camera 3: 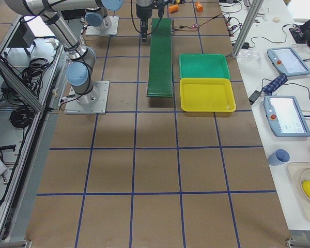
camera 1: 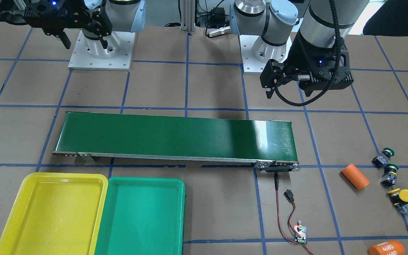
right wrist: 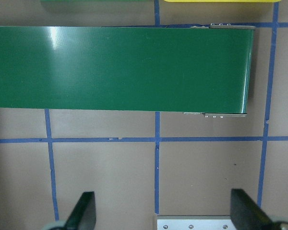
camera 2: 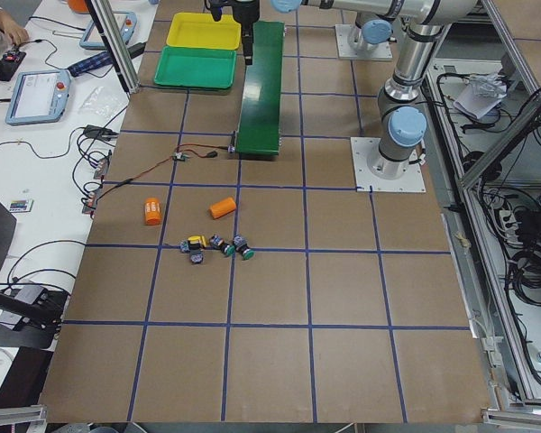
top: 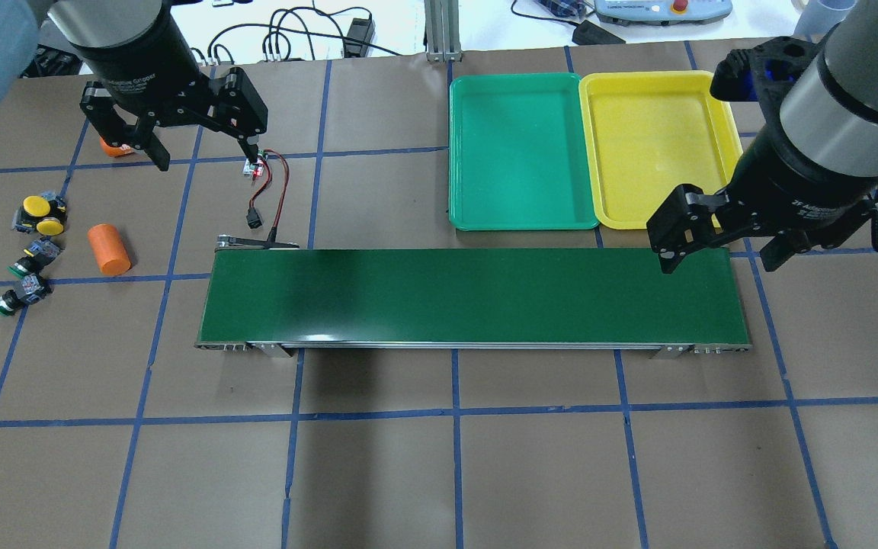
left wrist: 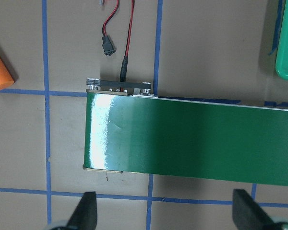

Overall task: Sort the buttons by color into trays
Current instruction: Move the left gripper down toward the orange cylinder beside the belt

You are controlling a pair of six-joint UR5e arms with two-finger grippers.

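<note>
Left arm (camera 1: 326,21) and right arm (top: 843,107) are the usual silver tubes with grey joints and pale-blue joint caps (camera 1: 282,11); each one sits on a white square base plate (camera 1: 83,61) dotted with small screws; a black braided cable (camera 1: 337,35) runs down the left arm and loops under the wrist; left gripper (top: 206,158) and right gripper (top: 721,263) are chunky matte black, angular linkages, slim black jaws; white lettering on the black wrist collar (top: 812,207); a tiny blue LED (camera 1: 320,63) glows on the wrist housing.
</note>
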